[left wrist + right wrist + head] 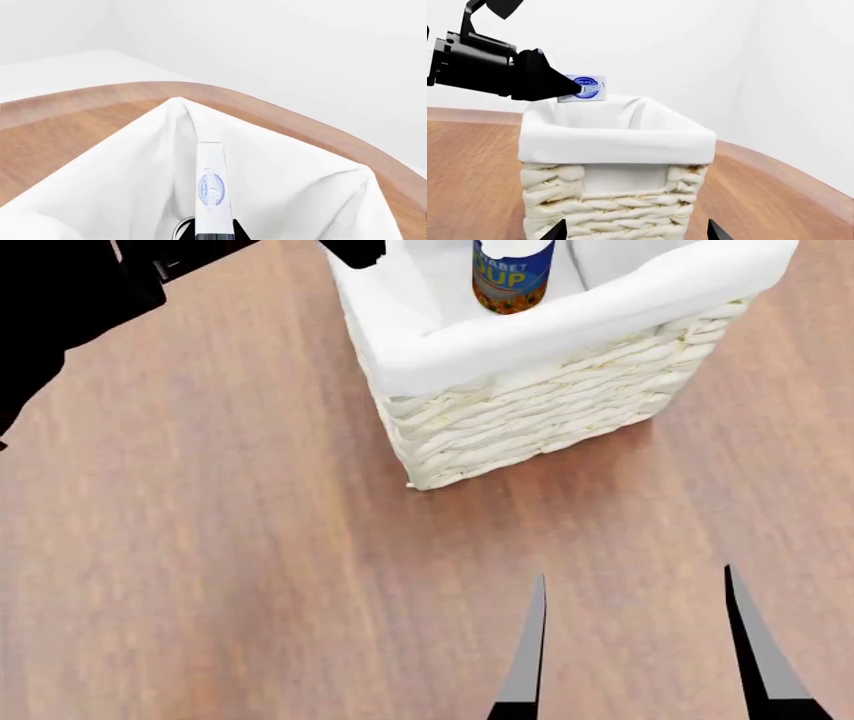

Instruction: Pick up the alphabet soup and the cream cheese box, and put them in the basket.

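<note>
The cream-white wicker basket (534, 410) with a white liner stands on the wooden table; it also shows in the right wrist view (614, 200) and its liner fills the left wrist view (120, 185). The alphabet soup can (513, 275) stands upright inside it. My left gripper (570, 87) is shut on the cream cheese box (587, 88), a thin white box with blue print, held above the basket's open top; the box shows edge-on in the left wrist view (211, 185). My right gripper (634, 640) is open and empty, just in front of the basket's near wall.
The wooden table (200, 570) has a rounded far edge (280, 110) beyond the basket, with white walls behind. The black left arm (67, 290) crosses the head view's upper left corner.
</note>
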